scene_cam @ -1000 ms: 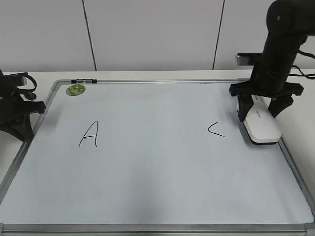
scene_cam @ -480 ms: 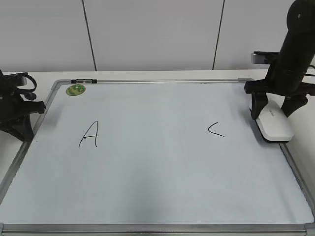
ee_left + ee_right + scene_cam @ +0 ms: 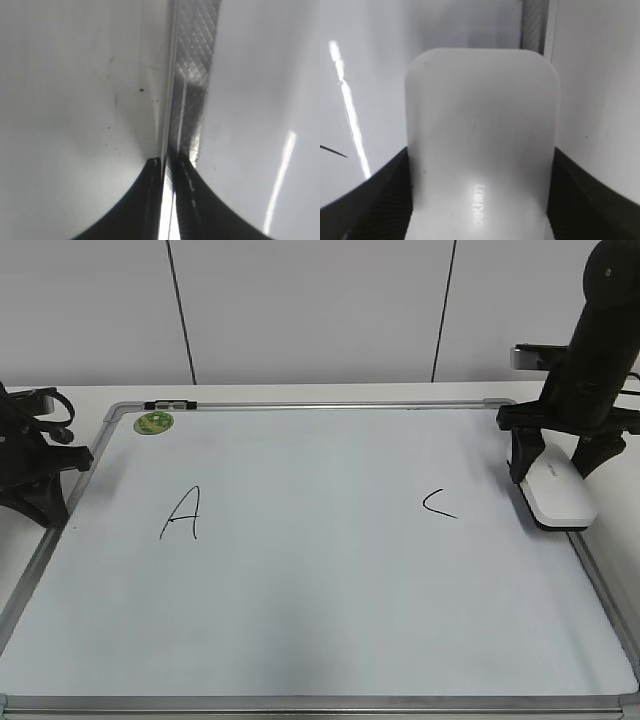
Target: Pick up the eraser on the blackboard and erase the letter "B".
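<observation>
The blackboard [image 3: 320,590] lies flat, with a black "A" [image 3: 183,513] on its left and a "C" [image 3: 438,504] on its right. No letter "B" shows between them; that patch is bare. My right gripper [image 3: 552,468] is shut on the white eraser [image 3: 560,495], which is over the right frame, right of the "C". In the right wrist view the eraser [image 3: 480,140] fills the space between my fingers [image 3: 480,200]. My left gripper [image 3: 45,485] is shut and empty at the board's left edge, its tips [image 3: 165,165] over the frame.
A small round green magnet [image 3: 154,423] sits at the board's far left corner. The silver frame [image 3: 300,405] runs all round the board and shows in the right wrist view [image 3: 535,25]. A white wall stands close behind the table.
A second ago my right gripper slid the eraser right, away from the "C" towards the right frame. It has held still over the last half second. The left arm has not moved.
</observation>
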Controlling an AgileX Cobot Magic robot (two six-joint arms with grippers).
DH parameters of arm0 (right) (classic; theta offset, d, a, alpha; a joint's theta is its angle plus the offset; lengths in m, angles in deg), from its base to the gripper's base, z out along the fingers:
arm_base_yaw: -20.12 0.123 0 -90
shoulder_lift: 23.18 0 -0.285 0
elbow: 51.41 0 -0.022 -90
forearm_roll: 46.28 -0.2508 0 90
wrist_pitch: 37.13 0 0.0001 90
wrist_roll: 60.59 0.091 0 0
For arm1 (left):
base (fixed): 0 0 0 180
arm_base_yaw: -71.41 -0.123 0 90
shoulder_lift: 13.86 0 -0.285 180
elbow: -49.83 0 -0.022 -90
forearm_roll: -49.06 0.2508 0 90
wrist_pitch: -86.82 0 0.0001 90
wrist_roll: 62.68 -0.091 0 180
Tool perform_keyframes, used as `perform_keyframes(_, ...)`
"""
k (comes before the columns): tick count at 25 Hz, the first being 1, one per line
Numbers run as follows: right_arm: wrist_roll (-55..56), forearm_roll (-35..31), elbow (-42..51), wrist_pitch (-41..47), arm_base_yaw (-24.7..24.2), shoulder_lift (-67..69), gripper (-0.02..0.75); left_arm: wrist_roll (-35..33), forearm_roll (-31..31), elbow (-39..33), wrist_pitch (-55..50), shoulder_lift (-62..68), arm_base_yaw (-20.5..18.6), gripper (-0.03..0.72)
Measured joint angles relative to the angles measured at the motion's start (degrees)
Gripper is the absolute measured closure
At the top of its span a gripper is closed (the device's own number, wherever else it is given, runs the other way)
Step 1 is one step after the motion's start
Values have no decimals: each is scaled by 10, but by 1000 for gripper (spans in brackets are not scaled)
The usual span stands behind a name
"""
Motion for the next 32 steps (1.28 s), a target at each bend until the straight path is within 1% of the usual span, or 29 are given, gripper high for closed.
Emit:
perform_keyframes(22,0,-12,0,-6,0,31,204,0,2,0,-1,0,0,632)
perform_keyframes(25,0,-15,0,-8,0,34,176,0,2,0,-1,0,0,632)
perform_keyframes(28,0,-21,0,-8,0,34,88,0,2,0,-1,0,0,631)
perform_keyframes(30,0,-21,0,-7,0,34,73,0,2,0,-1,0,0,627)
perform_keyframes(32,0,-21,-3,-6,0,34,67,0,2,6,-6,0,0,606)
